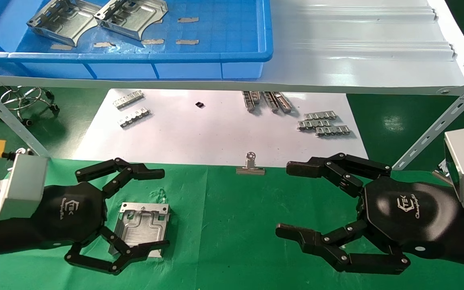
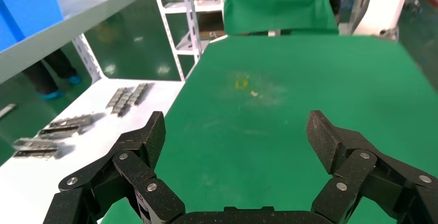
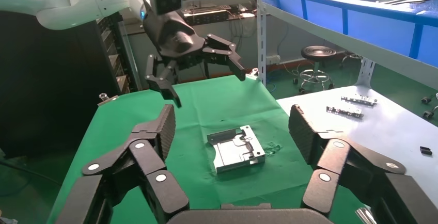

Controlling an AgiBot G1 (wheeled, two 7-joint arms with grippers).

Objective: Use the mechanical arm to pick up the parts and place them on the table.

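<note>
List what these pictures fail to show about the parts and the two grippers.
- Head view: the lower corner of the part on the table is covered by the left gripper fingers.
- Head view: the blue tray parts are cut by the top edge.
- Left wrist view: the part is out of frame.
- Right gripper: nothing hidden; open, empty.

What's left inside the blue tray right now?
Two parts lie side by side in the blue tray, among several small flat strips on its floor. The tray's far end is out of frame, so anything there cannot be seen.
</note>
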